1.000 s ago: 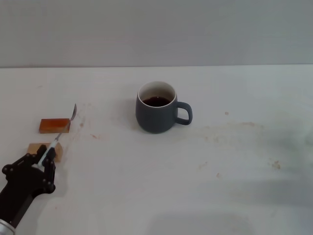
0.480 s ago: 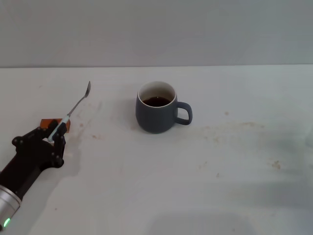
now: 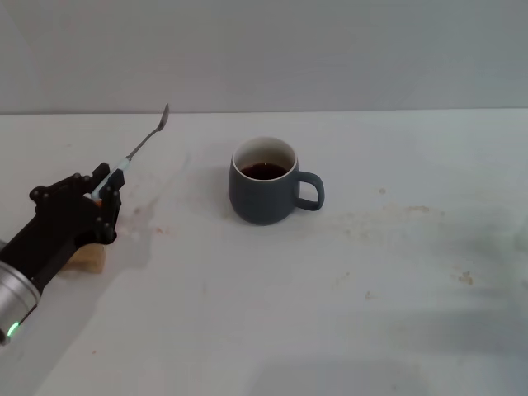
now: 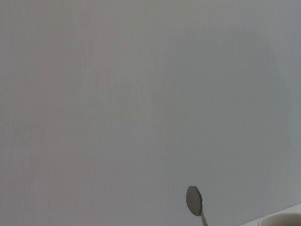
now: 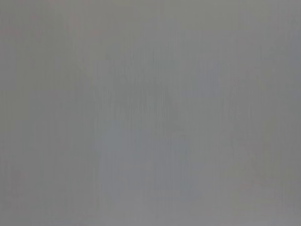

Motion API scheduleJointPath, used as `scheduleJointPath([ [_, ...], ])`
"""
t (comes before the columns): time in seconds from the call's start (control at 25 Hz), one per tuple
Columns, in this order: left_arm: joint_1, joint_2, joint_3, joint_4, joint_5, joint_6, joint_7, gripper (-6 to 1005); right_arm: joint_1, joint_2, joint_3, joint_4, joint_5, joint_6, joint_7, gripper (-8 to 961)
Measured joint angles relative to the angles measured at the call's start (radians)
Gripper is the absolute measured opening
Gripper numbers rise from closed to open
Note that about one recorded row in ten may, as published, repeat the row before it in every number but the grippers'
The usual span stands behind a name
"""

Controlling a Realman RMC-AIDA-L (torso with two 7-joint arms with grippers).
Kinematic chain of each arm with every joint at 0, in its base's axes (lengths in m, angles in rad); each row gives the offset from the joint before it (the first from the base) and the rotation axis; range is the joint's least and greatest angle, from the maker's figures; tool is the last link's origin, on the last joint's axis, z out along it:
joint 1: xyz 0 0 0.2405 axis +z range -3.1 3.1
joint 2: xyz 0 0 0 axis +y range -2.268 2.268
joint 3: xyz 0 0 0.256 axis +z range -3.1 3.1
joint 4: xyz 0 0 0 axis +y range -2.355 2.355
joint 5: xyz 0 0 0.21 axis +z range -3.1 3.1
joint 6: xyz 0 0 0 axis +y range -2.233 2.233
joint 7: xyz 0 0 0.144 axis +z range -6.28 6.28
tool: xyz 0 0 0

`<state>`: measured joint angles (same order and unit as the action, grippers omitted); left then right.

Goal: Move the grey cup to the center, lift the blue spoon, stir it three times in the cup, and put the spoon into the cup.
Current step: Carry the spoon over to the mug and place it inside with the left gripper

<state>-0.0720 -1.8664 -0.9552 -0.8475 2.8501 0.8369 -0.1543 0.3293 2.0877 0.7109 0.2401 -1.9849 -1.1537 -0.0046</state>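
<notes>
White and lightly stained, the table (image 3: 346, 280) runs back to a plain grey wall. From the head view the left gripper (image 3: 106, 191) hangs above the table's left side, closed on the pale handle of the blue spoon (image 3: 142, 147), whose metal bowl points up and away toward the wall. A tan wooden block (image 3: 89, 257) peeks out just beneath the gripper. The grey cup (image 3: 266, 181) stands near the middle, upright, handle to the right, dark liquid inside.

The left wrist view adds only the spoon's bowl (image 4: 194, 200) against the wall, and what may be the cup's rim at the corner. The right wrist view is blank grey; the right gripper is out of sight.

Compared with a second ago, the spoon has risen off the blocks and moved farther back. No writing is visible.
</notes>
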Motion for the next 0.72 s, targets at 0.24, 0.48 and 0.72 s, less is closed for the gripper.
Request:
scheduleJointPath([
  [0.24, 0.001, 0.011, -0.026, -0.081, 0.038, -0.090, 0.000, 140, -0.011, 0.000, -0.001, 0.010, 0.000, 0.000, 0.000, -2],
  [0.48, 0.001, 0.017, -0.054, -0.157, 0.038, -0.191, 0.000, 140, -0.019, 0.001, -0.001, 0.015, 0.000, 0.000, 0.000, -2],
  [0.72, -0.001, 0.028, -0.074, -0.192, 0.039, -0.217, 0.000, 140, -0.026, 0.002, -0.001, 0.019, 0.000, 0.001, 0.000, -2],
])
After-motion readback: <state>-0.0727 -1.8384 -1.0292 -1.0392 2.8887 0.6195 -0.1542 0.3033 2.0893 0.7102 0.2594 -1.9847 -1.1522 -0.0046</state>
